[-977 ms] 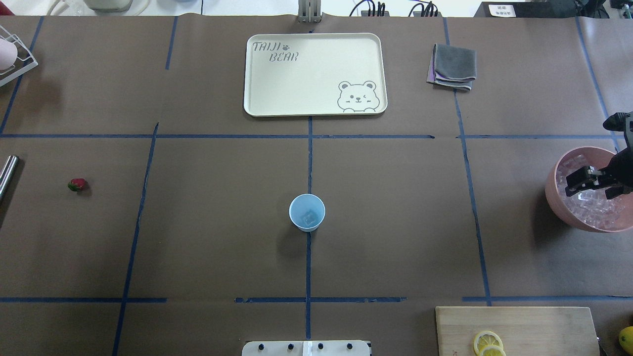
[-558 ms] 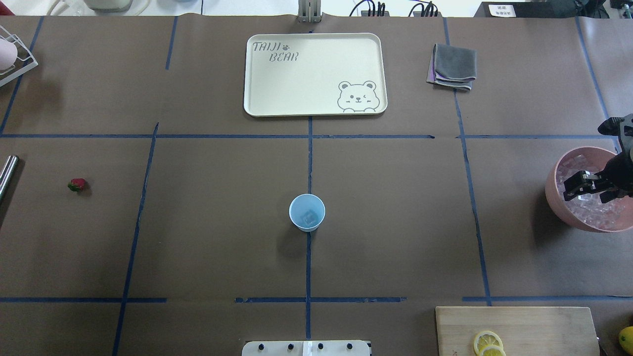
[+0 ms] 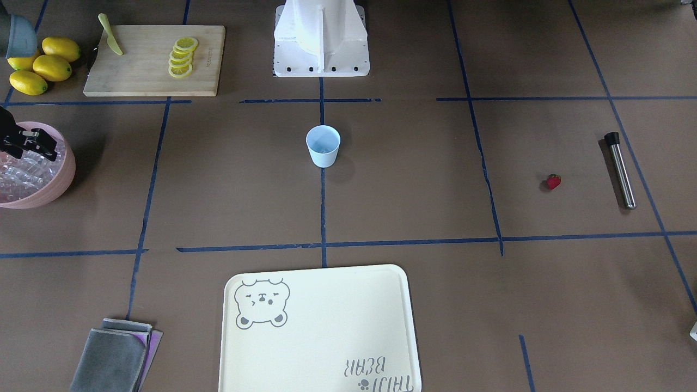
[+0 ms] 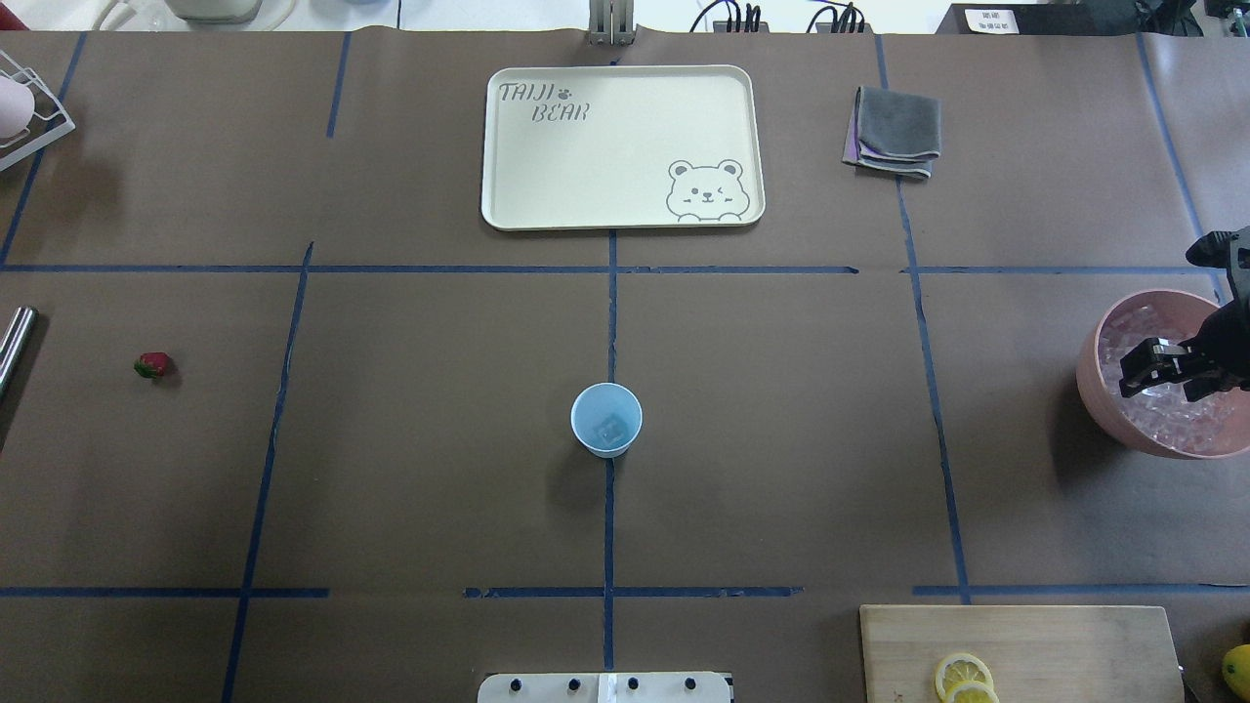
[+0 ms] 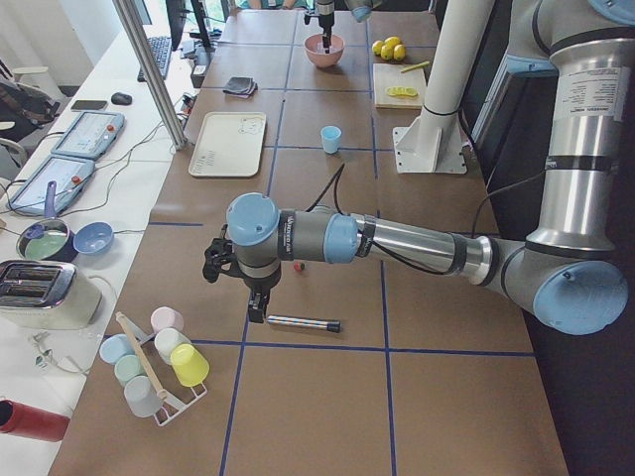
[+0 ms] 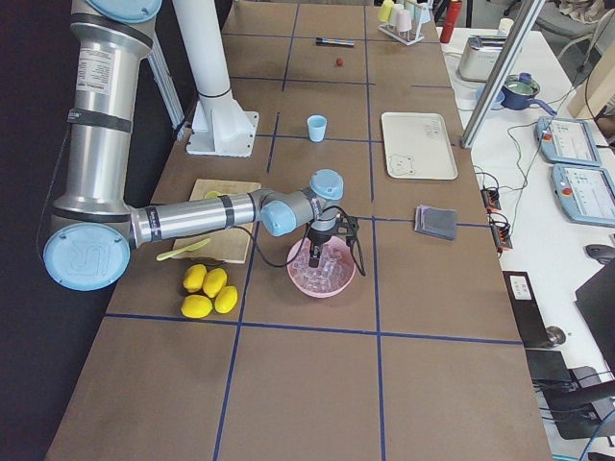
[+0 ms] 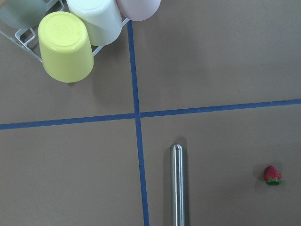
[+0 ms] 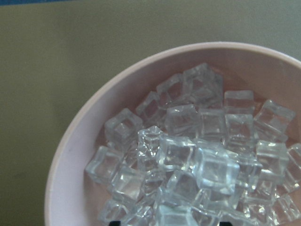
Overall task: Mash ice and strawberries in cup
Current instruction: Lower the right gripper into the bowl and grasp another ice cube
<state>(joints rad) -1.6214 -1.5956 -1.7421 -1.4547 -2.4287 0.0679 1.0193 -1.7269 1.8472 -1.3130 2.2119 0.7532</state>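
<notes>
- Step in hand (my read): right gripper (image 4: 1157, 369) is fetching an ice cube out of the pink bowl (image 4: 1090, 383) at the table's right end
- Claw state: jaws look spread, tips low among the ice (image 8: 188, 160). The wrist view shows only dark slivers at its bottom edge, so that's probable, not certain
- Grasp advice: straddle one cube sitting proud of the pile, not the seam between two
- Close square on flat faces; these cubes look slick, so a corner grip will likely squirt out
- Lift straight up clear of the rim before travelling
- Release low over the cup (image 4: 606, 420): its mouth is narrow and it looks light enough to tip
- Ice: clear, whitish-translucent cubes, loosely heaped and touching each other, filling much of the bowl
- Cup: pale blue tapered tumbler, upright on the centre tape line, well apart from the bowl. One cube shows at its bottom
- Strawberry (image 4: 152, 365): small, red, green top, lying on the paper at the table's left end. It's near the steel muddler (image 7: 177, 186) without touching it, and not yet in the cup
- Left gripper (image 5: 256, 307): hangs over the muddler. It shows only in the side camera, so I cannot tell whether it is wide or closed
- Mashing is far off; the berry has yet to go into the cup
</notes>
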